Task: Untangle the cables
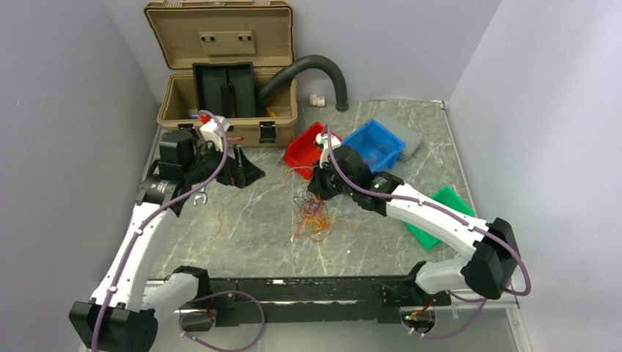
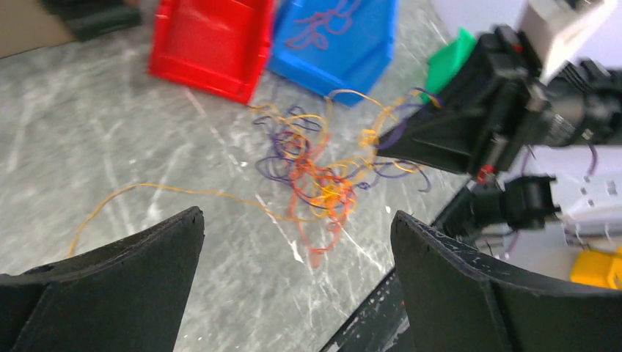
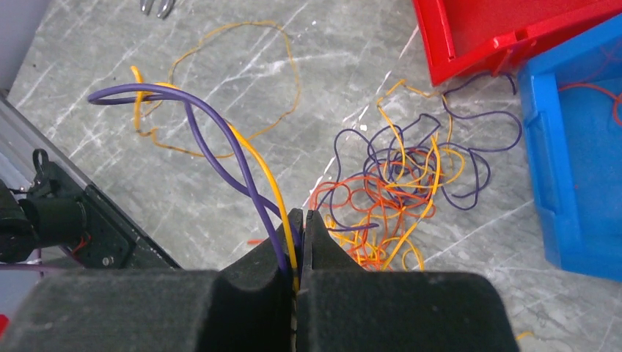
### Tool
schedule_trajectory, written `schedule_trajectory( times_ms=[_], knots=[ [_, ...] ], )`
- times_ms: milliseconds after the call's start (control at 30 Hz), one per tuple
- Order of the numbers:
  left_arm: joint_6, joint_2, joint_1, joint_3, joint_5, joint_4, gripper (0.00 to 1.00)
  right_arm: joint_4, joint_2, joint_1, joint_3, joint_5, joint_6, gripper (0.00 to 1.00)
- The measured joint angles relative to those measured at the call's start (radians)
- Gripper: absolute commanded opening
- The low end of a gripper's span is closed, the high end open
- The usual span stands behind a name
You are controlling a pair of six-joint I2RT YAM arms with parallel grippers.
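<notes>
Thin orange, red and purple cables [image 1: 312, 216] lie in a loose tangle on the grey marbled table [image 1: 257, 249], a short way to the near side of the red bin [image 1: 302, 152], toward the arms' bases. The right gripper [image 3: 303, 220] hangs over the tangle's edge on that same near side of the red bin. Its jaws are pressed together on two wires, a purple strand [image 3: 213, 139] and a yellow strand [image 3: 258, 170]. Both rise from between the fingertips, twist round each other and arch away from the red bin. The rest of the heap lies slack on the stone below this gripper.

The left gripper [image 2: 297, 220] stands well to the left of the red bin, raised off the table. Its two black fingers [image 2: 117, 286] are spread wide with nothing between them, and its camera faces the heap. A single orange strand [image 2: 147, 191] trails across the table from the heap's side, leading farther left of the red bin.

The blue bin [image 1: 375, 143] sits just beside the red bin on its right, with thin wire lying inside it. Behind the red bin and to its left, a tan toolbox [image 1: 220, 81] stands open, and a black ribbed hose [image 1: 315, 66] arches out of it. A small wrench [image 1: 199, 196] lies on the table left of the red bin, nearer the arms. A green tray [image 1: 449, 198] lies well to the right of the red bin, partly hidden under the right arm.
</notes>
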Motion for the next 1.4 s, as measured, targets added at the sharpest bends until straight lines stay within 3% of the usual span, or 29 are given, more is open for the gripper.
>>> schedule_trajectory(
  times_ms=[300, 667, 800, 900, 933, 967, 1033, 1067, 1400],
  knots=[
    [0.065, 0.030, -0.181, 0.008, 0.061, 0.049, 0.92, -0.054, 0.024, 0.000, 0.048, -0.034, 0.003, 0.00],
    [0.114, 0.130, -0.283, 0.030, -0.032, 0.040, 0.77, -0.071, 0.023, 0.000, 0.062, -0.086, 0.011, 0.00],
    [0.106, 0.161, -0.304, 0.033, -0.075, 0.034, 0.55, -0.070, 0.013, 0.000, 0.062, -0.092, 0.019, 0.00],
    [0.097, 0.188, -0.320, 0.045, -0.099, 0.029, 0.10, -0.070, 0.001, 0.000, 0.062, -0.100, 0.023, 0.00],
    [0.091, 0.198, -0.325, 0.051, -0.105, 0.026, 0.00, -0.069, -0.002, 0.000, 0.062, -0.103, 0.026, 0.01],
    [0.090, 0.207, -0.328, 0.058, -0.111, 0.024, 0.00, -0.069, -0.003, 0.000, 0.062, -0.104, 0.027, 0.10],
    [0.089, 0.220, -0.331, 0.070, -0.127, 0.018, 0.00, -0.068, -0.007, 0.000, 0.061, -0.105, 0.029, 0.42],
    [0.091, 0.223, -0.332, 0.075, -0.138, 0.013, 0.00, -0.066, -0.010, 0.000, 0.060, -0.106, 0.032, 0.49],
    [0.143, 0.195, -0.332, 0.111, -0.162, -0.084, 0.00, 0.000, -0.068, -0.050, -0.060, -0.140, 0.034, 0.64]
  ],
)
